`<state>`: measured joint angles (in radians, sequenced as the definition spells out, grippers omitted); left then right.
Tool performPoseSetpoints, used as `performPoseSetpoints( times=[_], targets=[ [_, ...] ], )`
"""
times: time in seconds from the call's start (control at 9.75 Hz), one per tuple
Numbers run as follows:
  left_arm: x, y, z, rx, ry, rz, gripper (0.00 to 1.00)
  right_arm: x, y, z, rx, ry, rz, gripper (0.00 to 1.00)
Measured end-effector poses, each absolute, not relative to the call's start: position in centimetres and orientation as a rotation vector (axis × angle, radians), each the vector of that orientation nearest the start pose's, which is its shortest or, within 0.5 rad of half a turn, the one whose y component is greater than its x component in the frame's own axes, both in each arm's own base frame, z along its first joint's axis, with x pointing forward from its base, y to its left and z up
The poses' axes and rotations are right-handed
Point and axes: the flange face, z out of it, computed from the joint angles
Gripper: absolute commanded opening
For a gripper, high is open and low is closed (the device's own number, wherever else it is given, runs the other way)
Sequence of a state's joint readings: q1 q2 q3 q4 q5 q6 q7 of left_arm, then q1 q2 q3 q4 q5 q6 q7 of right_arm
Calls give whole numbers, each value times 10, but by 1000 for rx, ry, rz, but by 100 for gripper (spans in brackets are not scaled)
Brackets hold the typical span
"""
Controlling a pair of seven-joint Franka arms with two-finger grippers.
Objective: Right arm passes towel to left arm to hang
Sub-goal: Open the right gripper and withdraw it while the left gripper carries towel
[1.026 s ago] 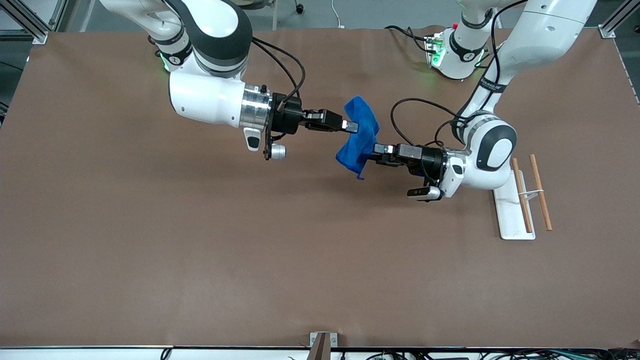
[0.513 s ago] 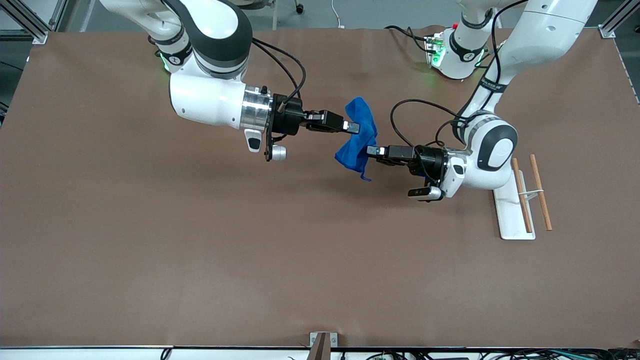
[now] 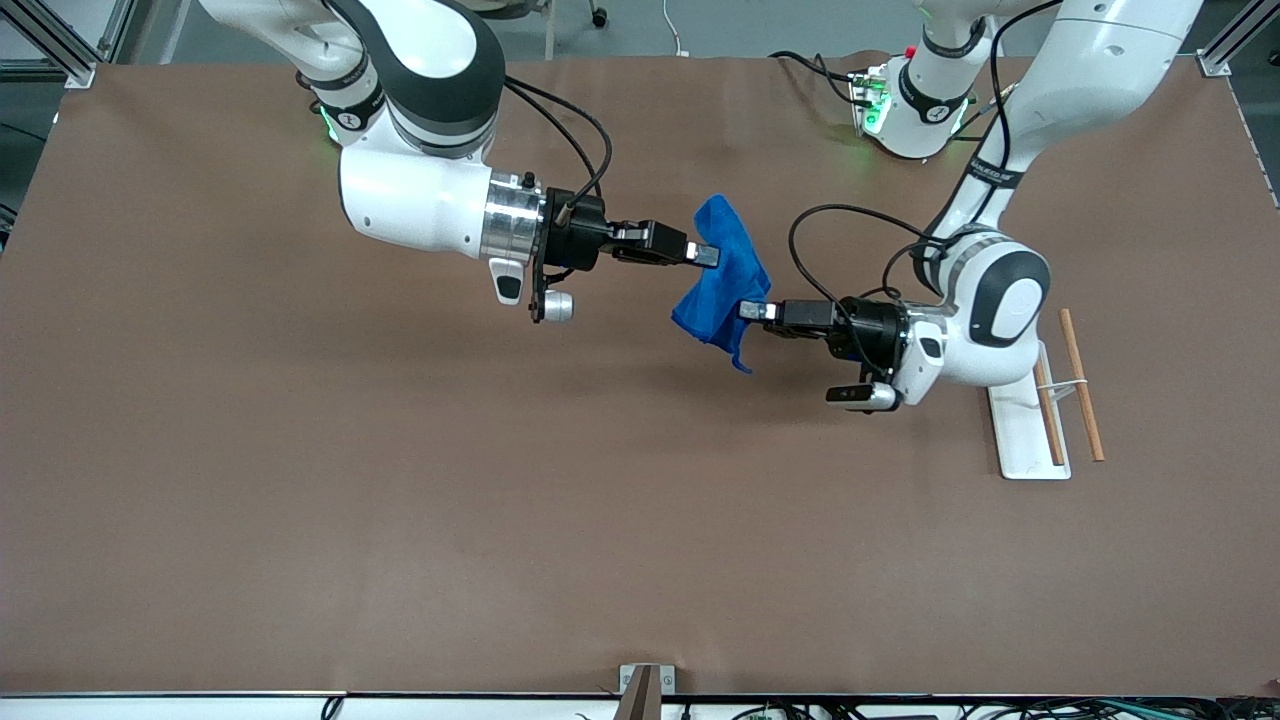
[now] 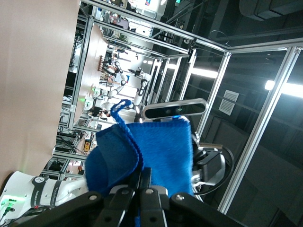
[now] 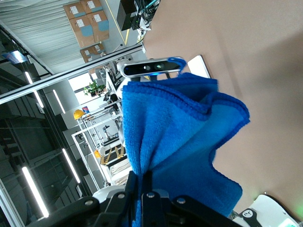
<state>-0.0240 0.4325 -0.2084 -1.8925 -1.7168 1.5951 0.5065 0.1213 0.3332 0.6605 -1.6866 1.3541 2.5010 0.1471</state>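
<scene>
The bright blue towel (image 3: 722, 275) hangs in the air over the middle of the table, stretched between both grippers. My right gripper (image 3: 708, 255) is shut on its upper part. My left gripper (image 3: 750, 310) is shut on its lower edge. In the right wrist view the towel (image 5: 180, 132) bunches into the closed jaws of the right gripper (image 5: 144, 183). In the left wrist view the towel (image 4: 161, 146) is pinched in the left gripper (image 4: 144, 178), and its loop tag (image 4: 118, 106) sticks up at one corner.
A white tray (image 3: 1018, 440) with two wooden rods (image 3: 1082, 385) stands on the table toward the left arm's end, just beside the left arm's wrist. Cables loop over the table near both arms.
My left gripper went into the towel's lower edge and has drawn back slightly toward the tray, pulling the towel taut. My right gripper has stayed still, holding the towel.
</scene>
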Motion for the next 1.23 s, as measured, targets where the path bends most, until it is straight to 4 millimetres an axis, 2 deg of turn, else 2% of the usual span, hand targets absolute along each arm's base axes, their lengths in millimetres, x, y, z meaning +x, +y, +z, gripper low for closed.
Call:
performPoseSetpoints(
  times=[0.1, 0.31, 0.51, 0.62, 0.72, 0.92, 1.03, 1.23],
  targets=[
    [601, -218, 362, 1476, 118, -305, 0, 523, 435, 492, -1830, 412, 220, 99],
    [632, -179, 407, 1637, 202, -375, 0, 531, 423, 478, -1883, 405, 191, 100],
    [650, -130, 443, 1866, 314, -418, 0, 550, 393, 463, -2007, 346, 118, 100],
    [656, -103, 456, 1991, 361, -403, 0, 560, 371, 451, -2077, 330, 79, 100],
    [658, -80, 461, 2094, 398, -387, 0, 569, 347, 434, -2159, 308, 50, 100],
    [656, -34, 446, 2313, 440, -371, 0, 588, 297, 409, -2333, 245, 9, 100],
    [654, -12, 438, 2437, 449, -366, 0, 598, 269, 404, -2417, 215, -14, 100],
    [650, 38, 428, 2639, 487, -351, 0, 612, 205, 409, -2606, 170, -94, 100]
  ],
)
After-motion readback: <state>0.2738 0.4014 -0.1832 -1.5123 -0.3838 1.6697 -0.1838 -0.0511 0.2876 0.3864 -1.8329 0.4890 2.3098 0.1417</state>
